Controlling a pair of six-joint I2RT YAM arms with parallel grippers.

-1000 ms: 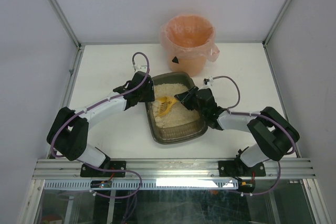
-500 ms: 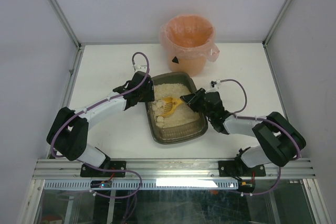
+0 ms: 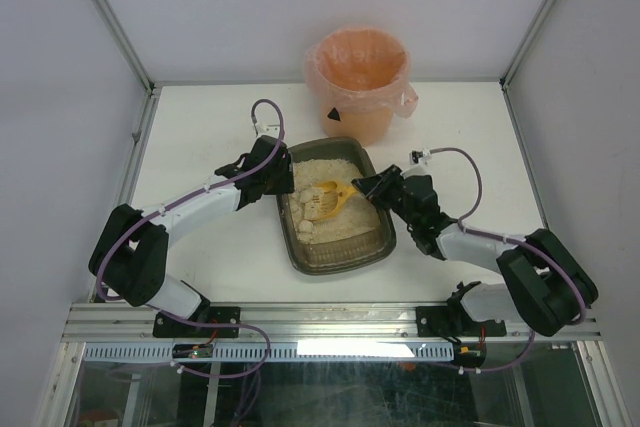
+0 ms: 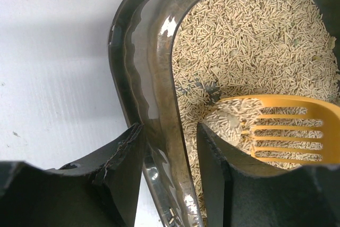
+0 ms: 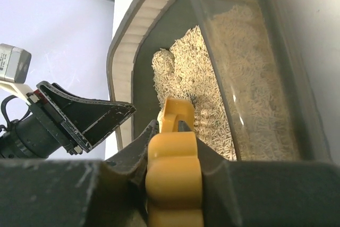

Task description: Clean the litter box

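Note:
The litter box (image 3: pixel 345 259) is a dark shallow tray of beige litter in the middle of the table. My left gripper (image 3: pixel 283 184) is shut on its left wall (image 4: pixel 143 78), one finger outside and one inside (image 4: pixel 167 131). My right gripper (image 3: pixel 365 187) is shut on the handle of a yellow slotted scoop (image 3: pixel 327 201). The handle (image 5: pixel 174 168) fills the jaws (image 5: pixel 168 126). The scoop head (image 4: pixel 297 128) sits over the litter with pale lumps on it. The box's right wall (image 5: pixel 249 51) runs beside the right gripper.
A round bin with a pink liner (image 3: pixel 358 82) stands just behind the box. More pale lumps (image 3: pixel 305 227) lie in the litter near the front left. White table (image 3: pixel 200 127) surrounds the box, with enclosure walls on three sides.
The right arm has drawn back to the right, and the scoop has moved right with lumps on it. The left gripper has stayed on the wall.

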